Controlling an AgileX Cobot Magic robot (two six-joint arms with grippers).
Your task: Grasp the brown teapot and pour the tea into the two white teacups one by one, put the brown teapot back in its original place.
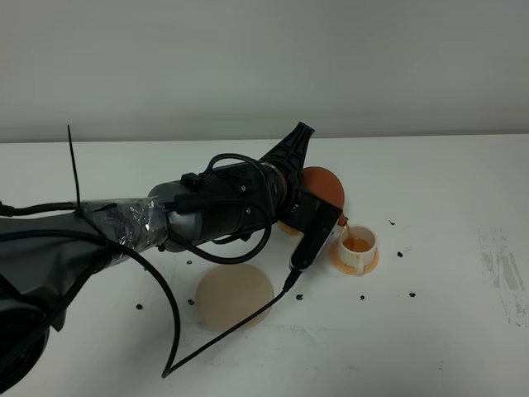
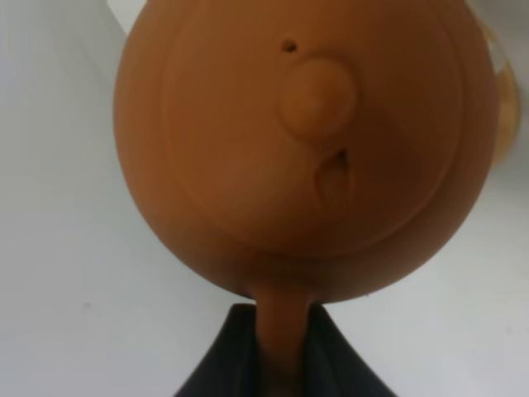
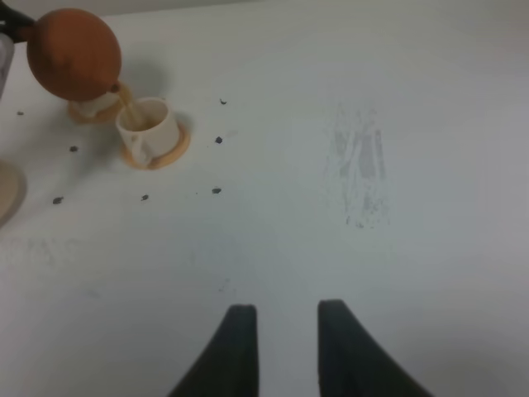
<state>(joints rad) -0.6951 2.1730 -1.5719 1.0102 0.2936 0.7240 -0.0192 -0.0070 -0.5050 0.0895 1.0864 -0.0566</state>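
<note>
**Clay teapot tipped over a cup, tea running from the spout**

The white matte table (image 1: 446, 347) fills the scene. It is smooth apart from a grey scuffed patch (image 1: 504, 269) at 3 o'clock of the high view.

The left arm (image 1: 207, 211) is black and grey, with crinkled clear plastic wrap (image 1: 132, 219) on one section and a loose black cable (image 1: 235, 322) looping below it. It reaches in from 8 o'clock toward the middle. The left gripper (image 2: 281, 347) has its dark fingers (image 2: 219, 364) closed on the loop handle of the squat, round reddish-brown clay teapot (image 2: 306, 149). The teapot's matte lid carries a rounded knob and a small vent hole.

The right gripper (image 3: 285, 331) hovers over plain table well apart from the cups. Its two dark tapered fingers are parted with nothing between them.

The teapot is held in the air, spout down, at 1 o'clock of the pale beige round coaster (image 1: 234, 296), which lies flat on the table.

At 5 o'clock of the teapot stands a cream-white cylindrical cup (image 1: 359, 241) with a side handle, on a round orange saucer (image 1: 374, 263). A thin stream of amber-brown tea (image 3: 128, 101) falls from the spout into it, and tea shows inside. A second orange saucer (image 3: 78, 113) lies beneath the teapot, its cup mostly hidden.

Small black specks (image 1: 402, 253) dot the table around the saucers.
</note>
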